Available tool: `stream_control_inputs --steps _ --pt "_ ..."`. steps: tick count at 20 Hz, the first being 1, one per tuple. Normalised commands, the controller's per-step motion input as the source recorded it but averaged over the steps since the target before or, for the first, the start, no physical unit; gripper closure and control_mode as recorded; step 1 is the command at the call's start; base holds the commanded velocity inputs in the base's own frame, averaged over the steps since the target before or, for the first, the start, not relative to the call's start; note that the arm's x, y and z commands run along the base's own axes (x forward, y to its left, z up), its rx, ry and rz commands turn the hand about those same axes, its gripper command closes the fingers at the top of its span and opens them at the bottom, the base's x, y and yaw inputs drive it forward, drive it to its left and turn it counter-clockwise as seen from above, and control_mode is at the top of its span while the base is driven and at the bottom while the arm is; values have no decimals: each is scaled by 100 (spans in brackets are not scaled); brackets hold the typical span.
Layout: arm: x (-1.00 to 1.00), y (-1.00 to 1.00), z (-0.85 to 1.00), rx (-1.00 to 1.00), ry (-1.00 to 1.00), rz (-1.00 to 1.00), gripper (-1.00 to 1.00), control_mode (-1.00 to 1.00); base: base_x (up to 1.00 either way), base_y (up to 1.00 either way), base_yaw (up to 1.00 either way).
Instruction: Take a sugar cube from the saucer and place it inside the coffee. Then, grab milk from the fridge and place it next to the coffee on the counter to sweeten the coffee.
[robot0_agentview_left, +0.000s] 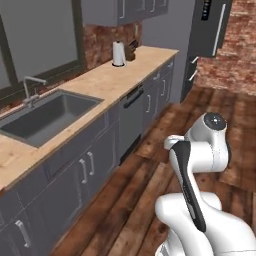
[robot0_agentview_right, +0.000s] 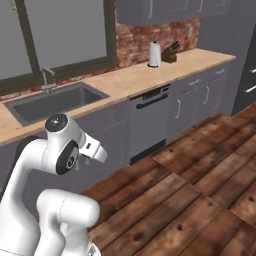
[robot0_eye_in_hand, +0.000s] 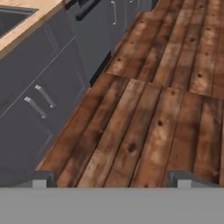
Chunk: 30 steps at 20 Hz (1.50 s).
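Your end effector (robot0_eye_in_hand: 113, 179) hangs low over the floor, fingertips wide apart and empty, while the fridge (robot0_agentview_left: 210, 30) stands far ahead past the surface (robot0_agentview_left: 120, 75), so you must drive there.

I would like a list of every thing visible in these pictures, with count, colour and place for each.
counter: one, light tan, along the wall under the window
sink: one, dark grey, set in the counter
tap: one, silver, behind the sink
paper roll: one, white, upright at the counter's far end
knife block: one, dark, beside the paper roll
dishwasher: one, grey, under the counter
fridge: one, dark grey, silver handle, beyond the counter
floor: brown wood planks
arm: one, white, folded over the floor
gripper: one, jaws open, nothing between them
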Motion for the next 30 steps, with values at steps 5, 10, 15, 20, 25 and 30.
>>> stream_control_inputs --steps 5,10,15,20,25,30 --pt "0 0 0 0 0 0 -100 100 100 -66 -17" --pt "0 0 0 0 0 0 -100 100 100 -60 -15" --pt "0 0 0 0 0 0 -100 100 100 -65 -19" --pt "0 0 0 0 0 0 -100 100 100 -66 -17" --pt "0 0 0 0 0 0 -100 100 100 -66 -20" --pt "0 0 0 0 0 0 -100 100 100 -73 -24"
